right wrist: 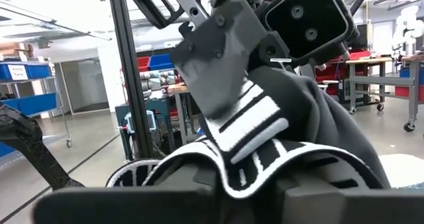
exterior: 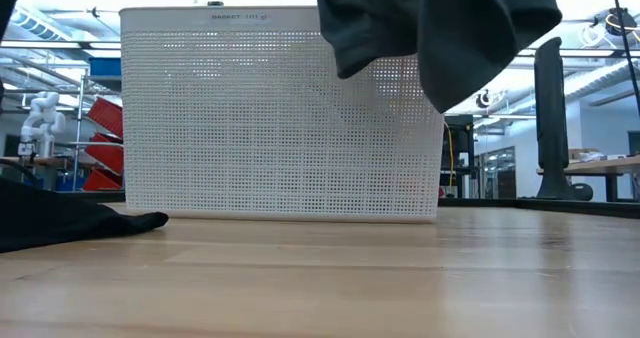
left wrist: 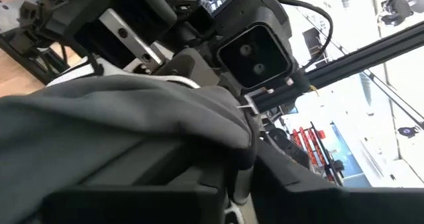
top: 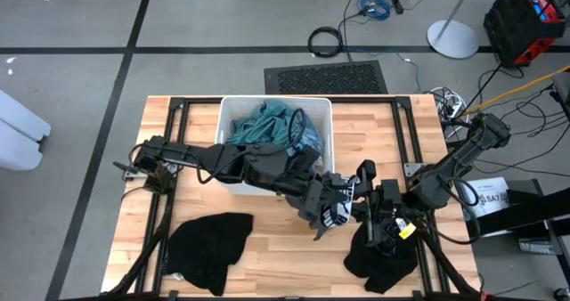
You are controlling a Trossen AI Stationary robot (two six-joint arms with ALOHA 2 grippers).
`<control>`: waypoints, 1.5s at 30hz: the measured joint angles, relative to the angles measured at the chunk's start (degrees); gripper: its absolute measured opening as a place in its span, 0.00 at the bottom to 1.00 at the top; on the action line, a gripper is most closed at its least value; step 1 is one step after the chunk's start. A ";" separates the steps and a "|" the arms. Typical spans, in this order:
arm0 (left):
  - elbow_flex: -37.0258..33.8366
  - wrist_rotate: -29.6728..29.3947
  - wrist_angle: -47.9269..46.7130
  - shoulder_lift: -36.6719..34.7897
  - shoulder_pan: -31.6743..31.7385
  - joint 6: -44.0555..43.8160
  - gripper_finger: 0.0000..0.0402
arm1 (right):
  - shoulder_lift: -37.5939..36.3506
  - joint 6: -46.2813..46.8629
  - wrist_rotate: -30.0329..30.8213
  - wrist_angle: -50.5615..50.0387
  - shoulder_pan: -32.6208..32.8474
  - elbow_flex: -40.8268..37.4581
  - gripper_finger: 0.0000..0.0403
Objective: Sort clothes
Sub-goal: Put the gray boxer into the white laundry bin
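Observation:
A dark grey garment with white stripes (top: 331,214) hangs above the table's middle, between my two grippers; the low view shows it (exterior: 440,28) clear of the tabletop. My left gripper (top: 322,203) reaches in from the left and is shut on it. My right gripper (top: 363,194) comes from the right and is shut on the same garment. Teal and light blue clothes (top: 267,127) lie in the white bin (top: 230,114). One black garment (top: 209,248) lies flat at the near left, another (top: 383,261) at the near right. My left gripper holds the dark grey garment roughly level, from the table's left. The cloth (left wrist: 132,124) drapes over its fingers and hides the place of contact. The garment hangs clear of the table. My right gripper has the garment's white-striped part (right wrist: 252,128), coming roughly level from the table's right. The cloth lies over its fingers and covers the fingertips. Several layers bunch there, slack.
The white perforated bin (exterior: 280,118) stands at the table's far middle, just behind both grippers. Black frame rails (top: 169,141) run along the table's left and right sides. Bare wood (top: 285,256) shows between the two black garments.

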 joint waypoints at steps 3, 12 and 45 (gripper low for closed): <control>0.02 1.44 0.36 -0.04 0.26 0.02 0.23 | 0.00 0.00 -0.03 -0.13 0.02 -0.02 0.05; 0.04 4.73 0.48 -0.35 1.59 0.71 0.48 | 0.00 0.70 3.25 -0.35 0.25 -0.04 0.01; -0.09 -7.20 -18.69 -18.76 2.70 16.76 0.49 | -2.71 -7.49 4.65 18.46 8.20 2.68 0.00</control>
